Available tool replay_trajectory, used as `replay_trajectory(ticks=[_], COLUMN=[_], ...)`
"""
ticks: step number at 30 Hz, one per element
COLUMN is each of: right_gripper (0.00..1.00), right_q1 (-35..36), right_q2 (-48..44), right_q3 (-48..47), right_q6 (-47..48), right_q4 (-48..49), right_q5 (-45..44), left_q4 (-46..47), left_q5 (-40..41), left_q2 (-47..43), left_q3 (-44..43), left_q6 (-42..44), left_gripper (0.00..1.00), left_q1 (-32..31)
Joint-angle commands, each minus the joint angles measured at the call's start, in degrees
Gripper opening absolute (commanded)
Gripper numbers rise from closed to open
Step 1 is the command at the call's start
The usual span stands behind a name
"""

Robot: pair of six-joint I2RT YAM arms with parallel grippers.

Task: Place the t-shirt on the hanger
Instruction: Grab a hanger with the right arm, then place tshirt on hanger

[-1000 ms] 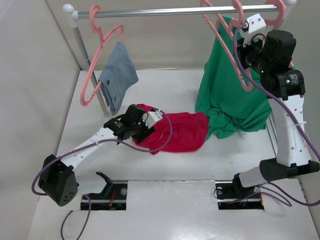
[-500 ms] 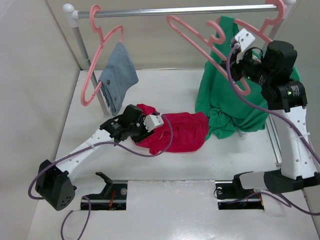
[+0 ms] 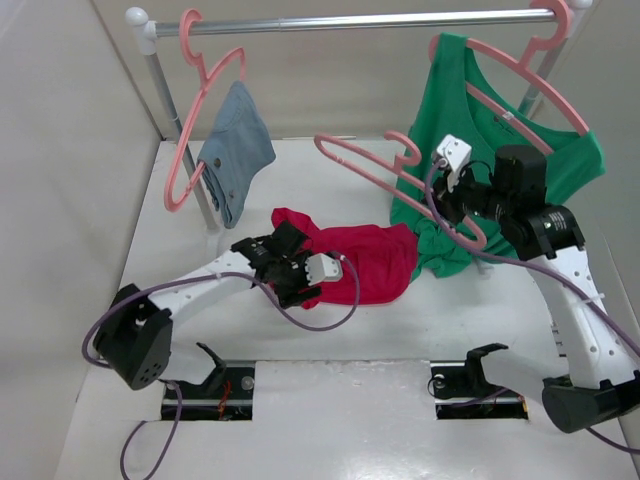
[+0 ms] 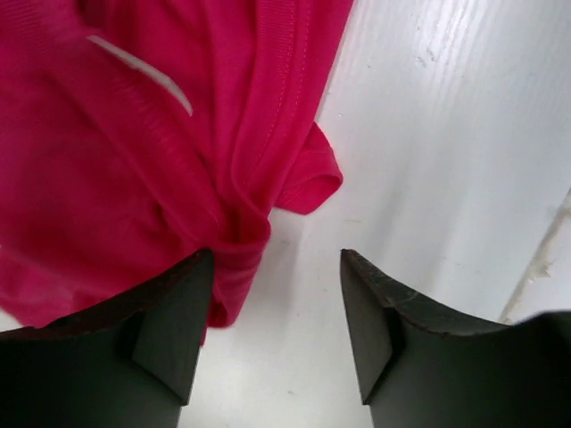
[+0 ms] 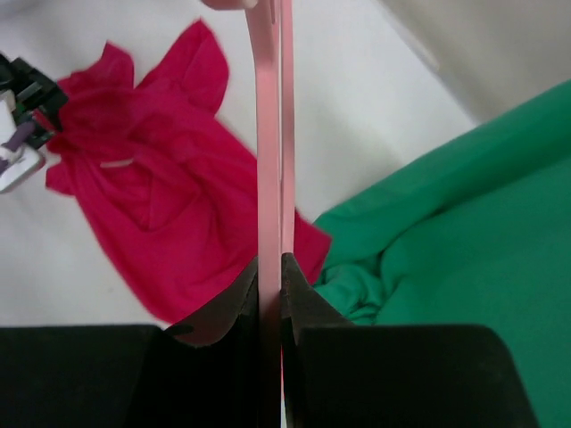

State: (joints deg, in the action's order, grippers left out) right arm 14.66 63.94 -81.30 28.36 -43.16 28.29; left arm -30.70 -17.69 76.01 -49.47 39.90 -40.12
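Observation:
The crimson-pink t-shirt lies crumpled on the white table, and its white neck label shows in the left wrist view. My left gripper is open at the shirt's near-left edge. One finger touches a fold of the t-shirt, with bare table between the jaws. My right gripper is shut on the salmon-pink hanger, holding it off the rail in the air, above and just right of the shirt. The right wrist view shows the hanger edge-on between the shut jaws, with the t-shirt below it.
A metal rail crosses the back. A green top hangs on a pink hanger at the right and drapes onto the table. A grey-blue cloth hangs on another pink hanger by the left post. Walls stand on both sides.
My right gripper brought the hanger off the rail, down and left towards the shirt. My left gripper moved from the shirt's far-left part round to its near edge.

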Motion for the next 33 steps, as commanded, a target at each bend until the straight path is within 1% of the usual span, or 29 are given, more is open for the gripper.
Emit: replay_trajectory(ticks=[1, 2, 3, 4, 6, 7, 8, 11, 12, 14, 16, 19, 20, 22, 23, 24, 28, 31, 33], right_gripper=[0.00, 0.00, 0.00, 0.00, 0.00, 0.00, 0.00, 0.00, 0.00, 0.00, 0.00, 0.00, 0.00, 0.00, 0.00, 0.00, 0.00, 0.00, 0.00], right_q1=[0.1, 0.1, 0.1, 0.1, 0.1, 0.1, 0.1, 1.3, 2.3, 4.8, 7.5, 8.5, 9.4, 10.3, 11.9, 11.9, 14.3, 15.0, 15.5], right_q2=[-3.5, -4.0, -4.7, -4.7, -5.2, -5.2, -5.8, -5.8, -5.8, -5.2, -4.6, -4.0, -3.5, -2.9, -2.9, -2.4, -2.4, -2.4, -1.9], right_q3=[4.2, 5.5, 7.6, 9.3, 10.9, 11.7, 12.5, 14.2, 14.8, 14.9, 13.0, 9.7, 7.6, 6.1, 5.5, 5.5, 5.0, 5.0, 5.0], right_q6=[-1.2, -1.2, -1.2, -1.7, -1.7, -1.7, -1.7, -2.6, -2.6, -2.6, -2.6, -3.2, -3.2, -4.3, -4.8, -5.3, -6.6, -7.2, -7.2], right_q4=[1.3, 1.3, 0.2, -1.4, -2.7, -2.7, -3.5, -5.1, -5.1, -8.1, -10.7, -15.5, -18.3, -20.8, -21.9, -23.1, -25.7, -25.7, -24.0], right_q5=[-0.3, 0.3, 0.3, 0.3, 0.3, 0.9, 1.7, 2.9, 4.5, 4.5, 2.1, 0.8, -0.1, -1.6, -2.3, -2.3, -5.6, -6.9, -7.7], left_q4=[3.4, 5.7, 6.7, 7.3, 7.8, 7.8, 7.8, 6.7, 6.0, 5.0, 3.4, 1.9, 1.9, 1.9, 2.7, 2.7, 2.1, 1.4, -0.6], left_q5=[3.2, 4.5, 5.9, 7.5, 7.5, 7.5, 7.5, 7.5, 7.5, 7.5, 7.5, 7.5, 8.1, 8.8, 8.8, 8.8, 8.3, 8.3, 6.1], left_q2=[2.6, 2.6, 3.3, 3.4, 3.4, 2.8, 2.8, 0.6, -0.2, -2.4, -3.8, -5.7, -5.7, -5.7, -5.7, -5.0, -2.9, -2.2, -2.2], left_q3=[-0.2, 1.1, 1.7, 2.4, 2.5, 2.5, 2.5, 2.5, 1.9, 0.5, -1.1, -1.8, -1.8, -1.8, -2.5, -3.4, -7.2, -8.8, -9.7], left_q6=[-0.6, -1.4, -1.4, -1.4, -1.4, -1.4, -1.4, -1.4, -1.4, -0.8, -0.3, 1.9, 1.9, 2.5, 3.0, 3.0, 5.4, 7.3, 8.4], left_gripper=[0.54, 0.49, 0.41, 0.26, 0.13, 0.04, 0.00, 0.00, 0.00, 0.00, 0.00, 0.00, 0.00, 0.00, 0.00, 0.00, 0.00, 0.00, 0.00], left_q1=[-1.3, -1.3, -1.3, -1.3, -1.3, -0.6, -0.1, 1.2, 1.2, 2.6, 3.2, 4.3, 4.3, 4.9, 5.6, 7.0, 8.7, 8.7, 8.7])
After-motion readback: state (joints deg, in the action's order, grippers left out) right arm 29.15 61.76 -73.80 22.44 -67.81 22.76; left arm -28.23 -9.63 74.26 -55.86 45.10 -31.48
